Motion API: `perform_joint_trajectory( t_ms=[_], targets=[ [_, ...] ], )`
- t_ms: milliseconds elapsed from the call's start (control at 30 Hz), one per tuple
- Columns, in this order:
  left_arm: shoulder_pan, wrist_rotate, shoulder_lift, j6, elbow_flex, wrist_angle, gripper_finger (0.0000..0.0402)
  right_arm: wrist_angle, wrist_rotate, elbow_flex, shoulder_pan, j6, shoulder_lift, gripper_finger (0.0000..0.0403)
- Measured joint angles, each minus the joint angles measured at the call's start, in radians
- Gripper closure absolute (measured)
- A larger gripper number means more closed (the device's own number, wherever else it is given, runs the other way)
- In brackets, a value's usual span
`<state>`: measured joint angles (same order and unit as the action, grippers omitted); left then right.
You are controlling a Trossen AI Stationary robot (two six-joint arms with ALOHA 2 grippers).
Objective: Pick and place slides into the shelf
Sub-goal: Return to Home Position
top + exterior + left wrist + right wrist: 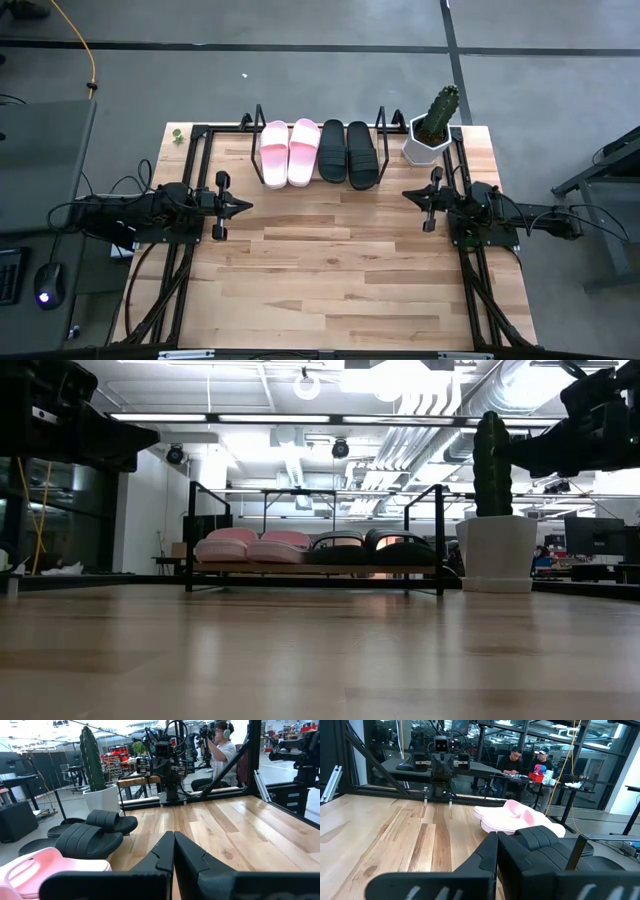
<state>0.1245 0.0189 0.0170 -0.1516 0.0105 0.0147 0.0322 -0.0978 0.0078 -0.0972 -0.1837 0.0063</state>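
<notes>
You have all four slides (304,150) on the shelf (440,530) at the far edge of the table (330,270). From above they lie side by side in one row. The two pink slides (276,155) are on the left, touching each other, and the two black slides (334,150) are just beside them on the right. A potted cactus (432,130) stands just past the shelf's right end.

Your left gripper (247,206) hangs over the table's left side, near the pink end of the shelf but apart from it, pointing toward the middle. Its wrist camera shows the two fingers pressed together with nothing between them. Your right gripper (406,193) sits opposite on the right side, in front of the cactus, its fingers likewise closed on nothing. The two grippers face each other across the table, well apart.
</notes>
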Motion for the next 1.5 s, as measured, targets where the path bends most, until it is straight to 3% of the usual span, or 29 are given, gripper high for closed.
perform_joint_trajectory(
  t_ms=[1500],
  targets=[
    [0.0,0.0,0.0,0.001,0.0,0.0,0.0401,0.0,-0.004,0.0,0.0,0.0,0.029,0.0402]
  ],
)
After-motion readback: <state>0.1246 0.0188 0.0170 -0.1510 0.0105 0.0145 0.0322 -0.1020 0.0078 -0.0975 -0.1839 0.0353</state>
